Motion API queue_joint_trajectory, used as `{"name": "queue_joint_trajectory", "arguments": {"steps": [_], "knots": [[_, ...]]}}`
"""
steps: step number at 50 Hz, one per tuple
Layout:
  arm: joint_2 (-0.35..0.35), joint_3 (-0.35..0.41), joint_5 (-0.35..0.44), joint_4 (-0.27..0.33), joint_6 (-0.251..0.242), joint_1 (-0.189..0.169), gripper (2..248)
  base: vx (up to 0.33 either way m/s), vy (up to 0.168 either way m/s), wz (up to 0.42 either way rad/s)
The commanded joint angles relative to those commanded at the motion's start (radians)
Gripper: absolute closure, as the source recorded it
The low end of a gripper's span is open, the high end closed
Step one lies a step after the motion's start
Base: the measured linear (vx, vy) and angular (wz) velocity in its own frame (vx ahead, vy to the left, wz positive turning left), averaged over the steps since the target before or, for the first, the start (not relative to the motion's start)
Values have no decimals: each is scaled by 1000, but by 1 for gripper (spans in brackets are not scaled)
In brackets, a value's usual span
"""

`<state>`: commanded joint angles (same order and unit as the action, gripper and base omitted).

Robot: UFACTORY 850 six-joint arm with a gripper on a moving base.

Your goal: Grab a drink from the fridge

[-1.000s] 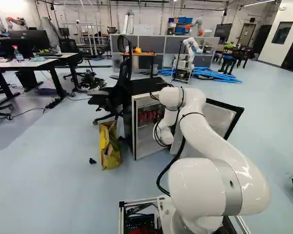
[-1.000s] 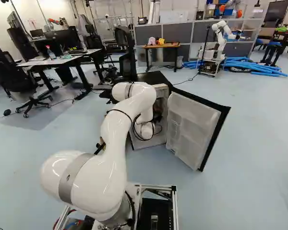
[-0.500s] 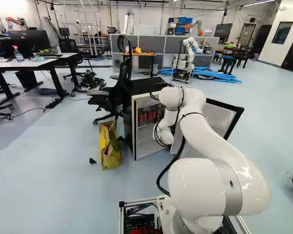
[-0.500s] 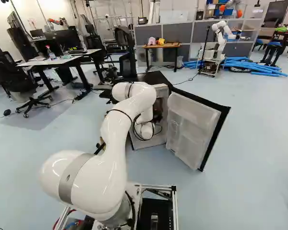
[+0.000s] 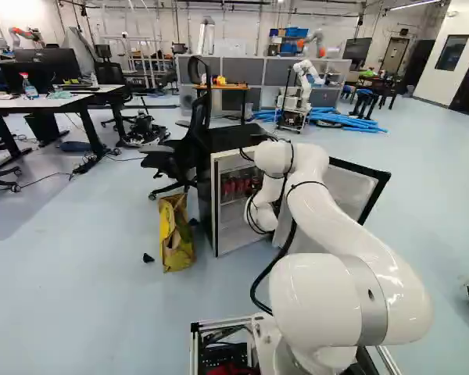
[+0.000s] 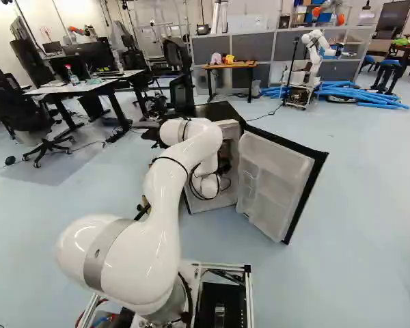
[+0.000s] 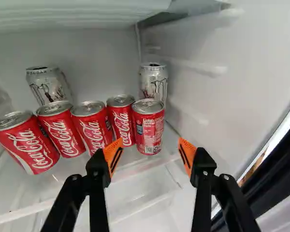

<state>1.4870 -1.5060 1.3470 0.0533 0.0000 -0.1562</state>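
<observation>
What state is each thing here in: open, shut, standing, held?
White fridge door with black edging: swung open.
Black two-fingered gripper: open, holding nothing.
Five red metal cans: standing on the translucent shelf, not gripped.
Two silver metal cans: standing behind red ones.
Yellow-and-brown bag: standing on the pale blue floor.

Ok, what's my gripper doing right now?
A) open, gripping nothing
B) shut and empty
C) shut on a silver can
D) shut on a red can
A: in the wrist view the gripper's orange pads stand well apart, with no can squeezed between them.
</observation>
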Motion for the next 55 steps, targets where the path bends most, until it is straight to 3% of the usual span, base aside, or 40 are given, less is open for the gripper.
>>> {"name": "queue_joint_trajectory", "arguments": {"steps": [55], "knots": [[76,-138,34,0,0,-4,78,0,0,0]]}}
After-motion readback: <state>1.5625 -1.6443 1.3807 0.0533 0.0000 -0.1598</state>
